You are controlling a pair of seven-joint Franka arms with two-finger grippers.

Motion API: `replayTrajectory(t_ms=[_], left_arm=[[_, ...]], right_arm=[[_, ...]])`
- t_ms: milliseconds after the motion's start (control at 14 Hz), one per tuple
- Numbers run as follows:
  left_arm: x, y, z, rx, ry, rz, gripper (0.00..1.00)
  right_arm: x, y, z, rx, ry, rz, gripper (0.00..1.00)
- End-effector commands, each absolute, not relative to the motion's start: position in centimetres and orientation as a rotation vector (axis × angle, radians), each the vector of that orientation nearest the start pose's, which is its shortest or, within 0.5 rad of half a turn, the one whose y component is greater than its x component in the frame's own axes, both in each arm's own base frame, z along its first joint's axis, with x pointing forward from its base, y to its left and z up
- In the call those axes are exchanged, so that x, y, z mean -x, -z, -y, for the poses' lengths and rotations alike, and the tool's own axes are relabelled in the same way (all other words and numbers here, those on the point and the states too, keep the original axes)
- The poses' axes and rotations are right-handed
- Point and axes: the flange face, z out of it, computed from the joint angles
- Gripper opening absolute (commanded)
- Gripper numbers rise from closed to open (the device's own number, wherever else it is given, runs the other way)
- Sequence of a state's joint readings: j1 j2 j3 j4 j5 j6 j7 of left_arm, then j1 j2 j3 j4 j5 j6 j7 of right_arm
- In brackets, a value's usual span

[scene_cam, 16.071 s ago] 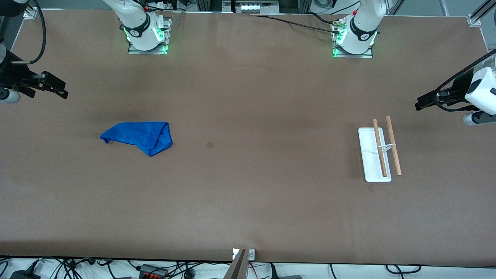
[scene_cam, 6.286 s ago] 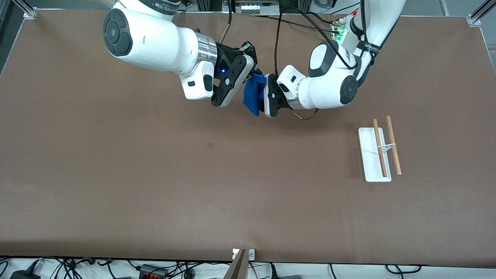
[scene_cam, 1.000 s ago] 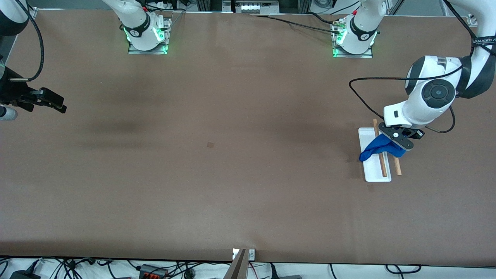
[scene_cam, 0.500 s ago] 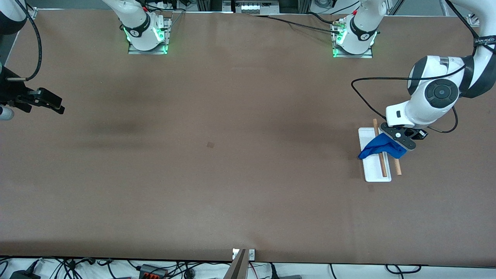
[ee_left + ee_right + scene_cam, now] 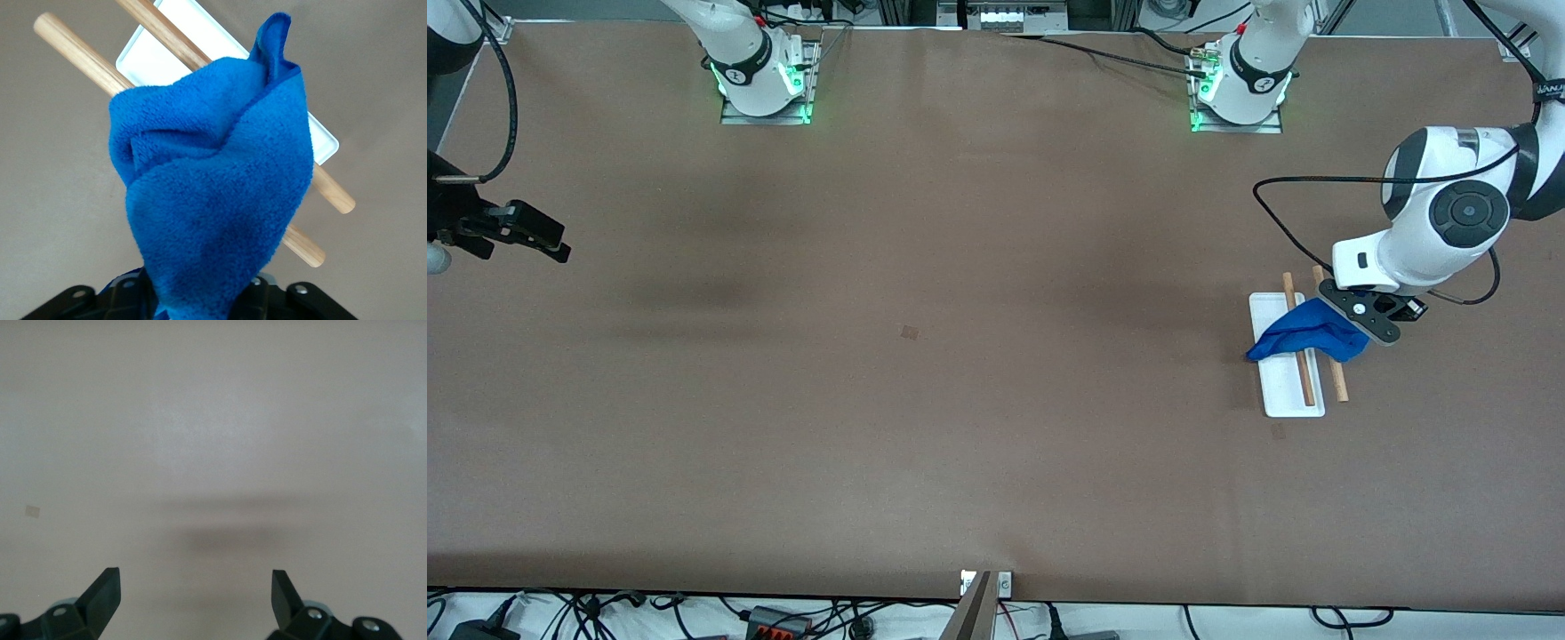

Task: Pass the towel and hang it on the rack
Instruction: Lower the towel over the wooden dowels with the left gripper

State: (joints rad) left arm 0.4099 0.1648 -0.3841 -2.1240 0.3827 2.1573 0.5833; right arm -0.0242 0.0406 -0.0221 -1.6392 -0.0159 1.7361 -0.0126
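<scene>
A brown table [image 5: 978, 427] seen from a high camera, with two white robot arms. Toward the left arm's end of the table, about midway between the edge where the robot bases stand and the camera's edge, stands the rack [image 5: 1279, 373]: a white rectangular base carrying two parallel wooden rods [image 5: 1334, 373].

The left gripper [image 5: 1362, 313] hangs over the rack, pinching one end of the royal-blue towel [image 5: 1303, 331]. The cloth drapes across both rods, and its free tail reaches past the base's edge on the side toward the table's middle. In the left wrist view, the towel [image 5: 213, 200] hangs bunched from the fingers, with the rods [image 5: 87, 60] and the white base [image 5: 173, 40] below it.

The right gripper [image 5: 525, 231] waits over the right arm's end of the table, near that edge. In its wrist view, the fingers [image 5: 107, 587] are spread wide and hold nothing.

The step in hand appears to be laying the towel over the rods. To do it well, the gripper should likely lower until the rods carry the cloth's weight, with fabric on both sides so it balances. It should then release and lift straight up, so the fingers don't drag the towel off or tip the light rack.
</scene>
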Motion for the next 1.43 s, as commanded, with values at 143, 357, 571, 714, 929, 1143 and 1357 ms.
replayTrajectory(t_ms=[143, 357, 571, 714, 929, 1143, 1357], left_arm=[[-55.4, -35.6, -2.6, 2.776, -0.322, -1.087, 0.63], [-55.6, -36.2, -2.7, 2.774, -0.330, -1.094, 0.86], [-55.7, -36.2, -2.7, 2.773, -0.325, -1.102, 0.97], [-55.7, -36.2, -2.6, 2.772, -0.327, -1.106, 0.97], [-55.7, -36.2, -2.5, 2.771, -0.327, -1.109, 0.97], [-55.8, -36.6, -2.5, 2.769, -0.317, -1.106, 0.97], [-56.7, -38.5, -2.7, 2.810, -0.291, -1.057, 1.00]], right_arm=[[-57.9, -59.3, 3.2, 3.169, 0.110, -0.024, 1.00], [-58.0, -59.2, 3.1, 3.169, 0.105, -0.019, 1.00], [-58.0, -59.2, 2.8, 3.169, 0.105, -0.019, 1.00], [-58.0, -59.2, 2.7, 3.169, 0.103, -0.017, 1.00], [-58.0, -59.0, 2.7, 3.169, 0.098, -0.019, 1.00], [-58.0, -59.0, 2.9, 3.167, 0.101, -0.024, 1.00], [-58.0, -59.0, 2.9, 3.167, 0.098, -0.039, 1.00]])
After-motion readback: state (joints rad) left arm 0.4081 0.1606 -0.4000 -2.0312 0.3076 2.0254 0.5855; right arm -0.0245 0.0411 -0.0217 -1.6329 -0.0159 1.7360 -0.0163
